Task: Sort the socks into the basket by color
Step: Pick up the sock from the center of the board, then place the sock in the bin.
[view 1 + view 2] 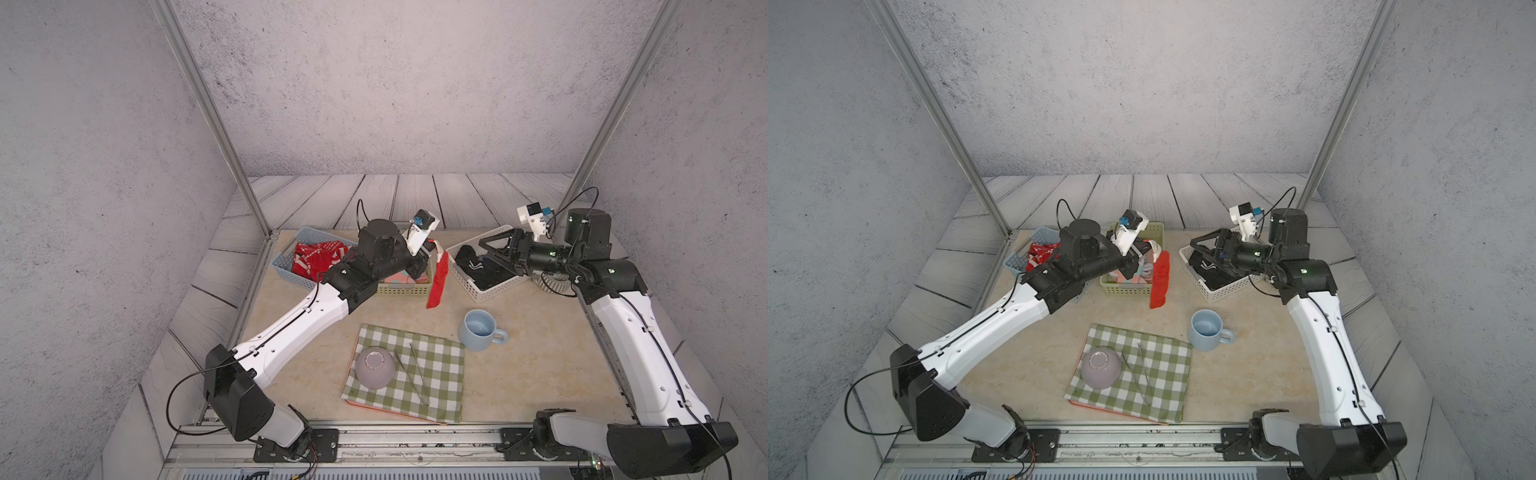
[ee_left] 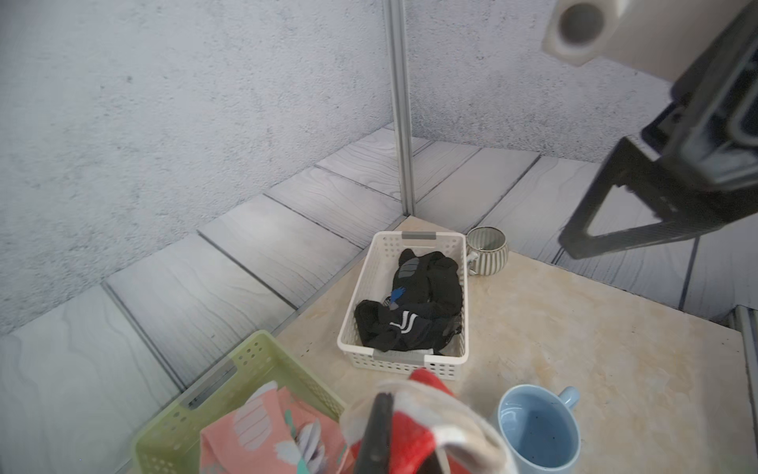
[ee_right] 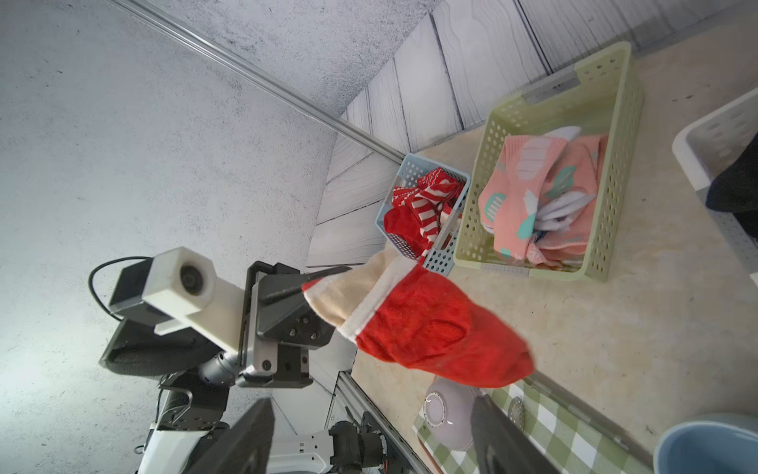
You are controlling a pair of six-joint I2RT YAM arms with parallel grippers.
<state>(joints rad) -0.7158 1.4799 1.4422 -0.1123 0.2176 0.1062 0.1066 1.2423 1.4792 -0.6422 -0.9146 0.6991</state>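
Item one: a plain red sock point(image 1: 438, 282) with a cream-and-white cuff hangs lengthwise from the shut left end effector point(image 3: 328, 275), which pinches the cuff. Its toe points down beside the green basket point(image 1: 401, 289), clear of the worktop.

Item two: red socks with white stripes point(image 3: 422, 201) lie bunched in the blue basket point(image 3: 443, 258), which touches the green basket.

Item three: pink socks with teal patches point(image 3: 533, 193) are piled in the green basket, the middle one of the row.

Item four: black socks point(image 2: 418, 303), one showing white stripes, lie heaped in the white basket point(image 2: 361, 295), which stands apart and angled on the right-arm side.
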